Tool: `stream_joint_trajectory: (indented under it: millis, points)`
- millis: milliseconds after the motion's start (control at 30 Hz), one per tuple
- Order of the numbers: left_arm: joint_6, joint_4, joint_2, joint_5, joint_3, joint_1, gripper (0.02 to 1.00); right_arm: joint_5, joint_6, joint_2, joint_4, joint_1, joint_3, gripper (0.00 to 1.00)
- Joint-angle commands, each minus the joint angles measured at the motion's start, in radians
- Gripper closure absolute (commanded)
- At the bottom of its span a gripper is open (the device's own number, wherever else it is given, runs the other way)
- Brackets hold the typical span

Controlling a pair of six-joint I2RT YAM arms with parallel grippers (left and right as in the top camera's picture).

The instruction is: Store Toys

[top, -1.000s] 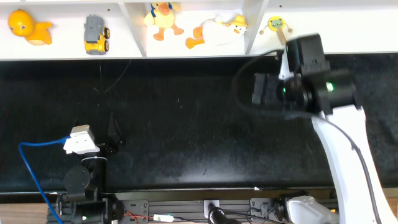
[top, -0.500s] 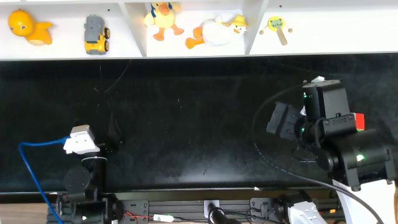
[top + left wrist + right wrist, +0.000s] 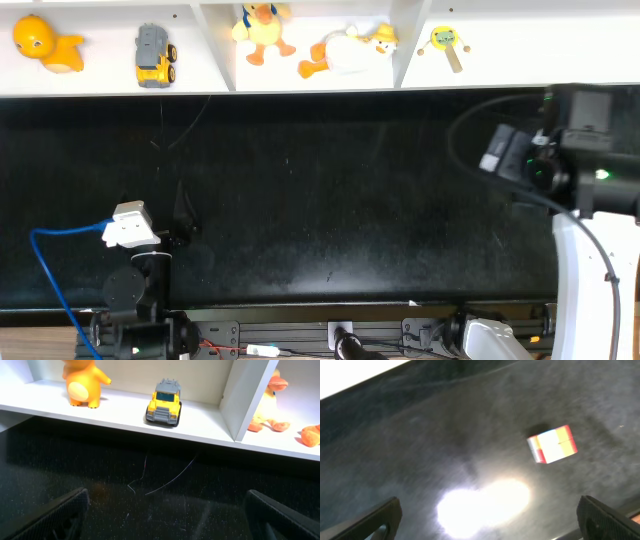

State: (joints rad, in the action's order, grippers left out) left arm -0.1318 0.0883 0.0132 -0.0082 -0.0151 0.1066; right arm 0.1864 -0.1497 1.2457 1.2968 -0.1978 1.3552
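Right tool [image 3: 489, 517] spread, empty, over black tabletop [image 3: 420, 435]; multicoloured cube [image 3: 552, 444] lies on it. Left tool [image 3: 165, 507] spread, empty, facing yellow truck [image 3: 164, 402] on shelf [image 3: 120, 419].

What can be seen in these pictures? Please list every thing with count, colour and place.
table: 1, black, work surface
shelf: 1, white, table's far edge
toy figure: 1, orange, left compartment
toy truck: 1, yellow-grey, left compartment
plush duck: 1, yellow, middle compartment
plush bird: 1, white, middle compartment
stick toy: 1, green-yellow, right compartment
cube: 1, multicoloured, on table
cable: 1, blue, table's near-left corner
left gripper: 1, black, open, facing shelf
right gripper: 1, black, open, near cube
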Motion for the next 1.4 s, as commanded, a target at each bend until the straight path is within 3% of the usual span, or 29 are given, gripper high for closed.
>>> stream_joint_trajectory:
  millis: [33,200,333,467,600,733,833,1233,1400]
  points:
    - [-0.004,-0.005,-0.010,-0.001,0.007,-0.002,0.020,-0.100,0.159,0.030,-0.050,-0.161,0.000,0.007]
    - [-0.004,-0.005,-0.010,-0.001,0.007,-0.002,0.020,-0.124,0.209,0.093,-0.058,-0.322,-0.001,0.007]
    - [-0.004,-0.005,-0.010,-0.001,0.007,-0.002,0.020,-0.219,0.210,0.142,-0.086,-0.418,-0.001,0.007]
    - [-0.004,-0.005,-0.010,-0.001,0.007,-0.002,0.020,-0.223,0.212,0.177,-0.099,-0.478,-0.001,0.005]
    - [-0.004,-0.005,-0.010,-0.001,0.007,-0.002,0.020,-0.291,0.324,0.201,-0.129,-0.504,-0.001,0.005]
    - [-0.004,-0.005,-0.010,-0.001,0.007,-0.002,0.020,-0.297,0.443,0.239,-0.138,-0.503,-0.001,0.005]
    - [-0.004,-0.005,-0.010,-0.001,0.007,-0.002,0.020,-0.267,0.499,0.285,-0.098,-0.503,-0.001,0.005]
    - [-0.004,-0.005,-0.010,-0.001,0.007,-0.002,0.023,-0.064,0.502,0.437,-0.072,-0.517,-0.001,0.005]
    - [-0.004,-0.005,-0.010,-0.001,0.007,-0.002,0.023,-0.055,0.502,0.492,-0.071,-0.544,-0.001,0.007]
